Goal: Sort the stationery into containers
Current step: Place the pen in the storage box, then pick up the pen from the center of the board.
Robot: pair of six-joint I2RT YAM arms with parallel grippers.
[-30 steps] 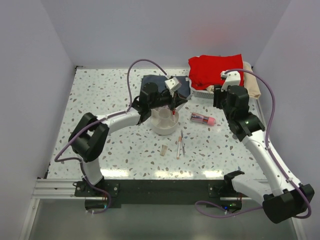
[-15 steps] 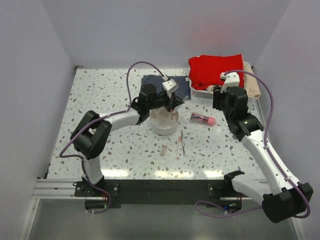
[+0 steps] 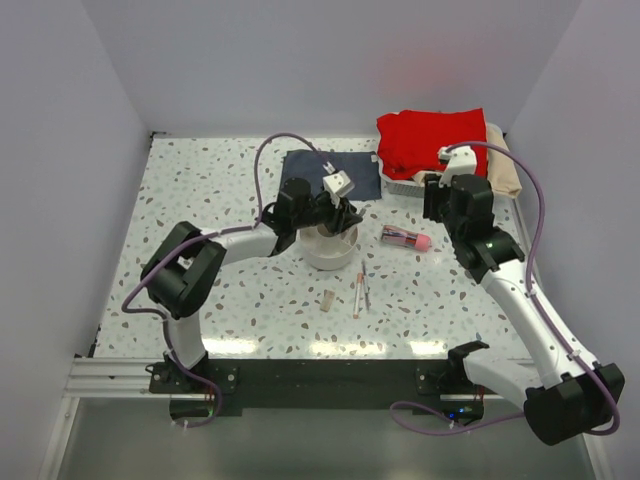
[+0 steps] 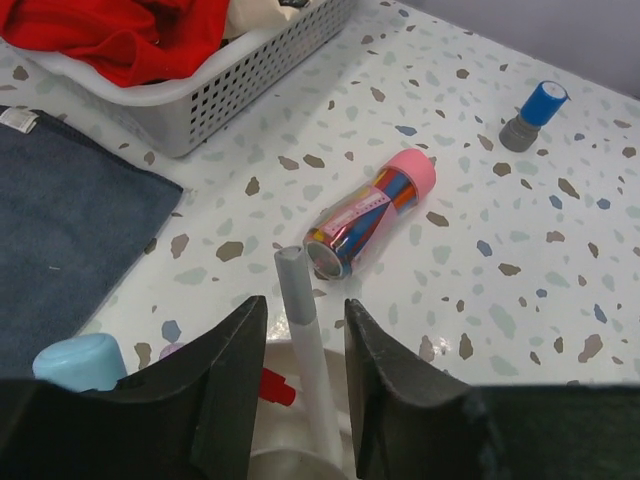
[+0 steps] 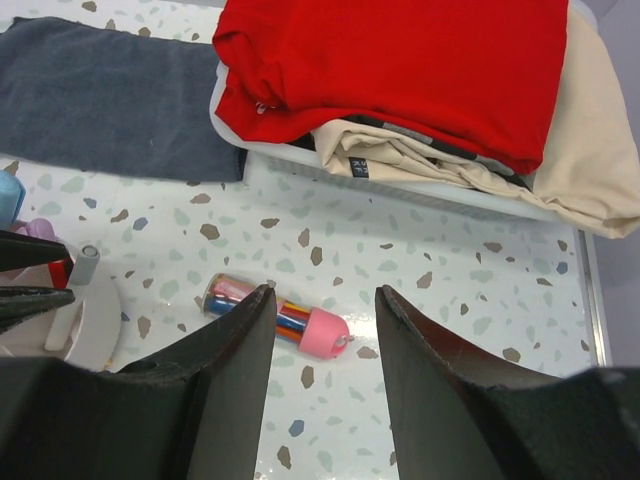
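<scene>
Stationery: I'm seeing it in two lots. A white pen (image 4: 303, 345) is standing in the bowl (image 3: 322, 260) beside a blue cap (image 4: 78, 362) and a red cap (image 4: 279, 388). The pink-tipped bundle (image 5: 277, 316), two slim pens (image 3: 360, 290) and the beige block (image 3: 329, 298) are lying on the surface (image 3: 200, 200) near the bowl.
Left claw (image 4: 305, 303): it's hovering over the bowl with its jaws apart. There's a sliver of gap on either side of the white pen, so I'm reading the pen as released, not pinched.
Right claw (image 5: 322, 292): it's partly open, carrying nothing and hanging above the bundle.
Step in hand: by my judgement I'm clearing the left claw off a pen that's now in the bowl.
Doing it well: I'm planning a straight lift with the jaws wide and no sideways drift. The fingers are straddling the pen, and a nudge could lever it out or knock the neighbouring caps.
Risk: the pen is leaning, not seated flat, so I'm going slowly.
Next pick: the bundle looks round and likely to roll. I'm thinking of squaring the right claw across its middle, not its pink end.
Leaving alone: the dark-blue cloth (image 3: 350, 168) and the white basket (image 4: 250, 70) of clothes.
</scene>
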